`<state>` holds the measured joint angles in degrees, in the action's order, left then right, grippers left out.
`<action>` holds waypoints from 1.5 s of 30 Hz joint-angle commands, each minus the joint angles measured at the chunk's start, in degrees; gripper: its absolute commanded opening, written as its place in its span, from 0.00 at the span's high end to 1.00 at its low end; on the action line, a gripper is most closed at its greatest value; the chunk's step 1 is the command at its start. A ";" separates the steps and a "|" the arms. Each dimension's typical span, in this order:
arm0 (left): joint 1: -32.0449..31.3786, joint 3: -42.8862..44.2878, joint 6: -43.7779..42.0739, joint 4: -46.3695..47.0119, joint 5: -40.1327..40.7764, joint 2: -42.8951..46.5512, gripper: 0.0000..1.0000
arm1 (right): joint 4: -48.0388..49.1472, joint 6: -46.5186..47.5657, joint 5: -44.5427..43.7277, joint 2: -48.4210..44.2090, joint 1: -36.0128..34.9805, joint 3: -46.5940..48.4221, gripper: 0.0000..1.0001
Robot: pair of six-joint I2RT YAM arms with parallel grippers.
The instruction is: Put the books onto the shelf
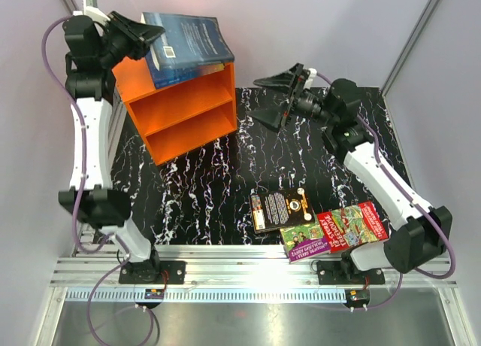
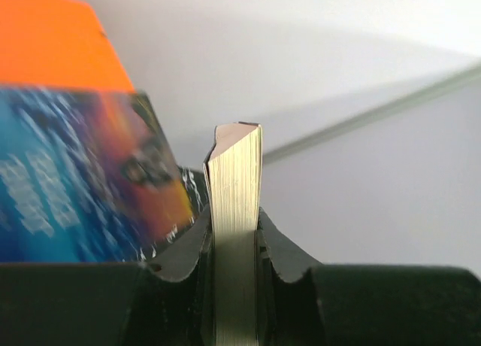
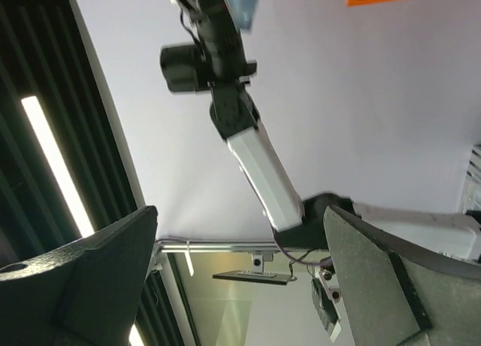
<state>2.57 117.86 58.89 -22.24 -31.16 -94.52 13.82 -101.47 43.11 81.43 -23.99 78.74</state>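
Observation:
The larger blue book (image 1: 188,44) lies tilted across the top of the orange shelf (image 1: 184,116), and my left gripper (image 1: 149,36) is shut on its left edge. In the left wrist view the page edge of the blue book (image 2: 236,188) is clamped between the jaws of my left gripper (image 2: 234,237), with another book's blurred cover and the shelf (image 2: 45,37) to the left. My right gripper (image 1: 276,98) hangs open and empty to the right of the shelf, above the table. The black book (image 1: 282,209), the green-purple book (image 1: 304,244) and the red book (image 1: 352,226) lie at the table's front edge.
The black marbled table top (image 1: 203,180) spreads between the shelf and the three books. A metal rail (image 1: 240,259) with both arm bases runs along the near edge. The right wrist view, past my open right gripper (image 3: 240,271), looks up at the left arm (image 3: 255,165).

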 commanded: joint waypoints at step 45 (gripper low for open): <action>10.79 24.77 -5.89 -17.12 -6.20 -20.26 0.01 | 3.58 -0.48 4.35 -6.19 1.40 -16.25 0.00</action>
<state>13.54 137.97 52.47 -39.62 -36.73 -113.45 14.35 -101.47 46.13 76.99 -22.92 62.70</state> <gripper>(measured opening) 0.985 0.994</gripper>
